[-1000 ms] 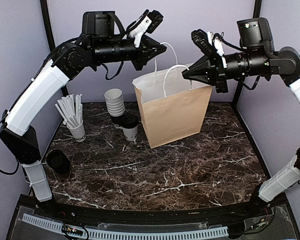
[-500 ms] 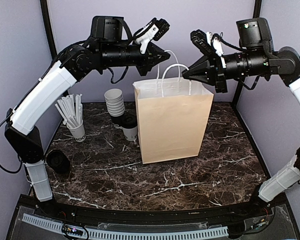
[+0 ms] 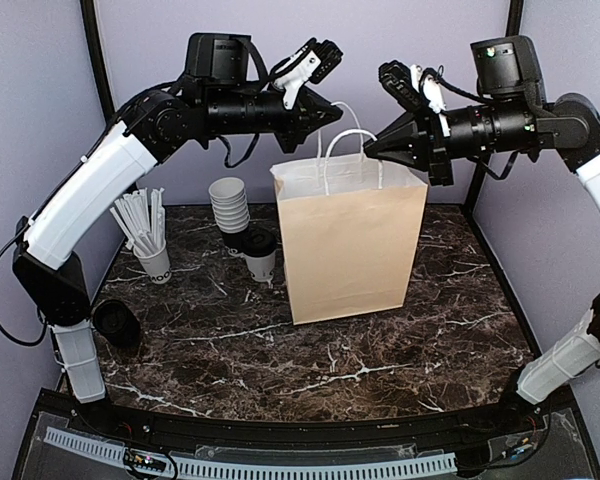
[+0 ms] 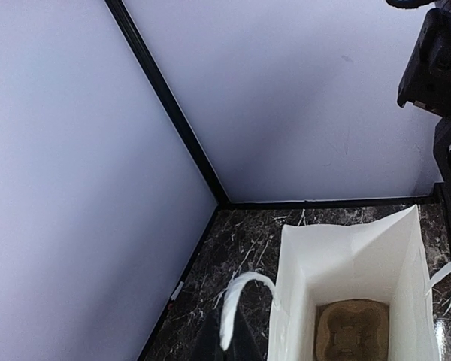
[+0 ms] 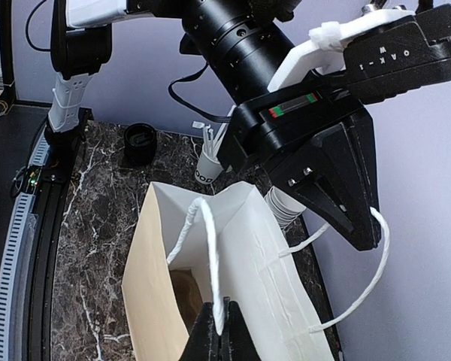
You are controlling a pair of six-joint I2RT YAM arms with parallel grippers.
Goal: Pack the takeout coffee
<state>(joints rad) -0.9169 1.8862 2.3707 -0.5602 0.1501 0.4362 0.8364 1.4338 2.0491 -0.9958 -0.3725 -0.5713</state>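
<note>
The brown paper bag (image 3: 355, 250) hangs upright over mid-table, mouth open. My left gripper (image 3: 335, 112) is shut on its far white handle (image 4: 237, 301). My right gripper (image 3: 370, 150) is shut on the near white handle (image 5: 210, 256). The two handles are pulled apart above the bag. A brown cardboard cup carrier (image 4: 353, 331) lies on the bag's floor. A takeout coffee (image 3: 261, 256), a white cup with a black lid, stands on the table just left of the bag, with another dark lid (image 3: 237, 240) behind it.
A stack of lidless white cups (image 3: 229, 203) stands behind the coffees. A white cup of white sticks (image 3: 150, 242) is at the left. A black round cup-like object (image 3: 116, 321) sits near the left arm's base. Walls close the back and sides.
The bag has swung from a tilt to upright and shifted slightly right. My left gripper moved right with its handle; the right gripper barely moved.
</note>
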